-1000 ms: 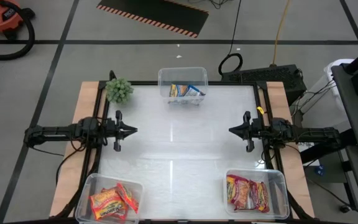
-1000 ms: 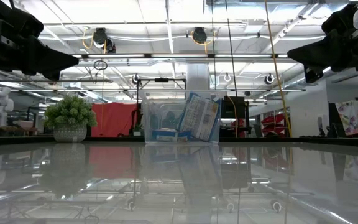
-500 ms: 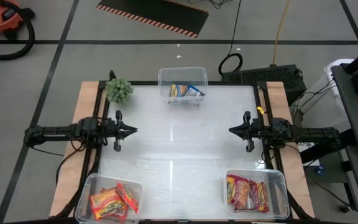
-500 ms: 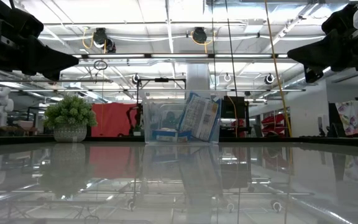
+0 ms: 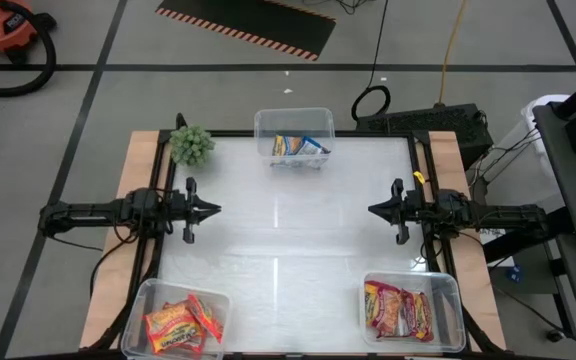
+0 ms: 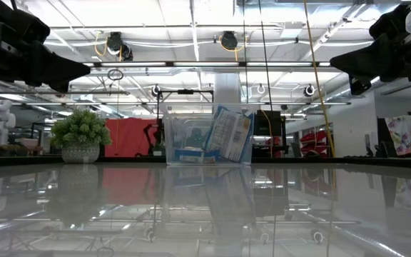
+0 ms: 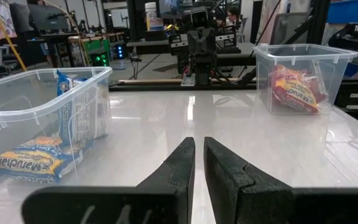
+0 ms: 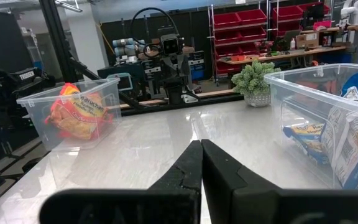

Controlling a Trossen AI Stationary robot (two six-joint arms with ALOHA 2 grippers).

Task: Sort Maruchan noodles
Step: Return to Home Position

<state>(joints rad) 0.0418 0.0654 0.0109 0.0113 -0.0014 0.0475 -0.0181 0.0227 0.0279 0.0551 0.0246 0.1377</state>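
3 clear tubs [image 5: 294, 113] hold all the Maruchan noodles [image 5: 400, 310] you can see, blue packs [image 5: 298, 147] far, orange packs [image 5: 173, 323] near left, red packs [image 7: 296, 87] near right, so your left claw [image 5: 215, 209] and right claw [image 5: 373, 210] sit parked at opposite worktop [image 5: 288, 245] edges, each drawn together and empty, sorting seemingly done.

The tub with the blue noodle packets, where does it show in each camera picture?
High view: tub at the table's far edge, midway across.
Low view: centre of the picture.
Left wrist view: close, to one side of the left gripper.
Right wrist view: close, to one side of the right gripper.
Shared landmark: the green plant near it, absent only from the left wrist view.
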